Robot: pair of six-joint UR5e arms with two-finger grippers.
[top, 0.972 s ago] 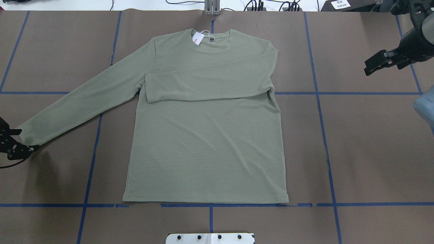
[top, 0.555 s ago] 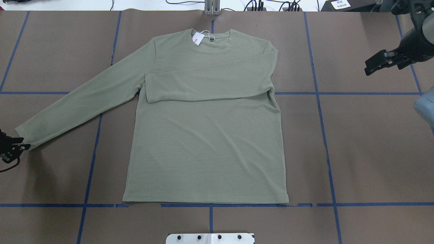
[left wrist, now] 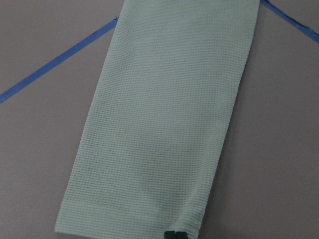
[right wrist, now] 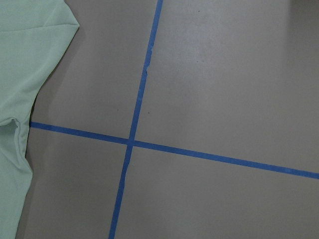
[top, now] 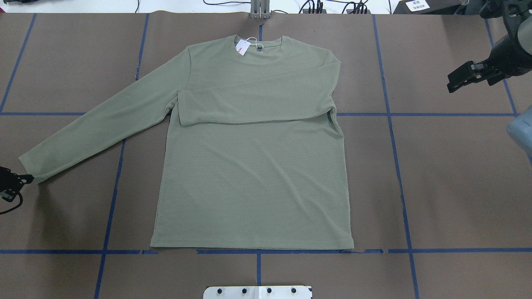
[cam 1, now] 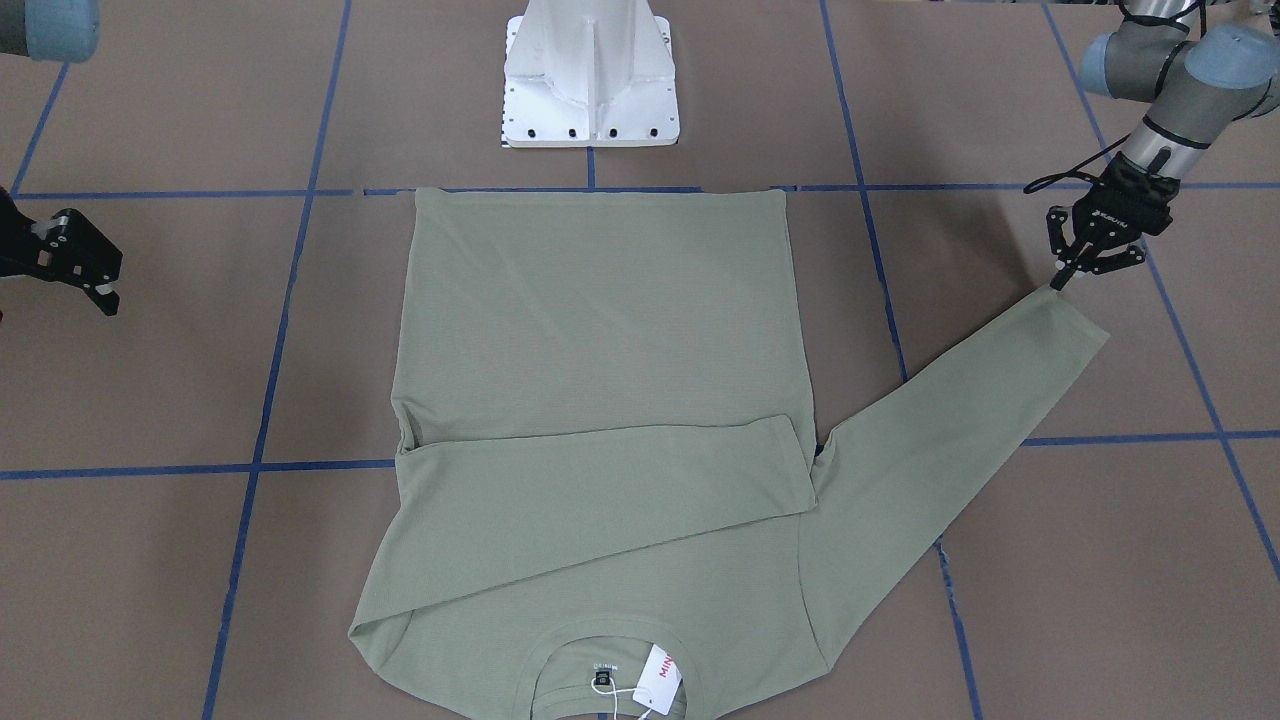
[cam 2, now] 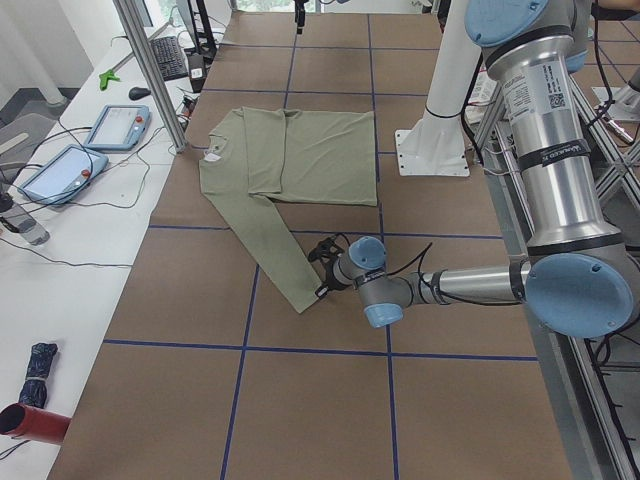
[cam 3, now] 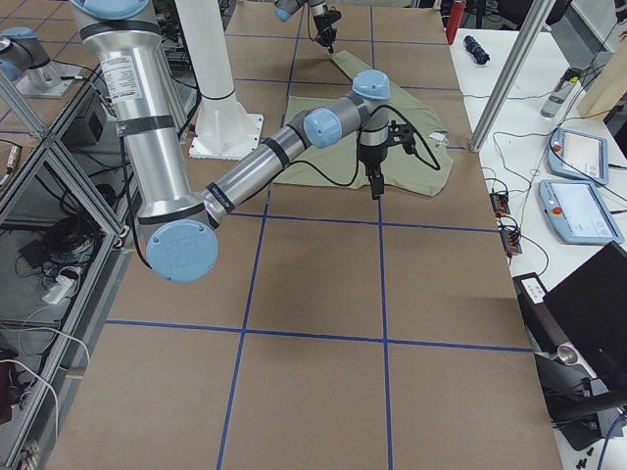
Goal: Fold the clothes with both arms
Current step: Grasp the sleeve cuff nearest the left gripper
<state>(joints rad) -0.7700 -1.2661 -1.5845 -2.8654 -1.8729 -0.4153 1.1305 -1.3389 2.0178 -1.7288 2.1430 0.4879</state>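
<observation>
Brown paper crossed by blue tape lines (top: 390, 114) covers the tabletop (top: 457, 187). The shirt (top: 253, 174) lies flat in the middle of the overhead view, collar toward the top and hem toward the bottom. A white-and-red tag (top: 242, 47) rests at the collar. One sleeve is folded across the chest, and its cuff (top: 183, 109) lies left of centre. The other sleeve (top: 99, 124) stretches to the lower left and ends near the frame's left edge. The left pincer (cam 1: 1058, 284) meets that sleeve's end at a corner. In its wrist view the fingertips (left wrist: 174, 235) are drawn together on the hem, nipping the edge. The right pincer (top: 451, 82) hangs at the upper right of the overhead view, well apart from the shirt, with its fingers spread and holding nothing.
</observation>
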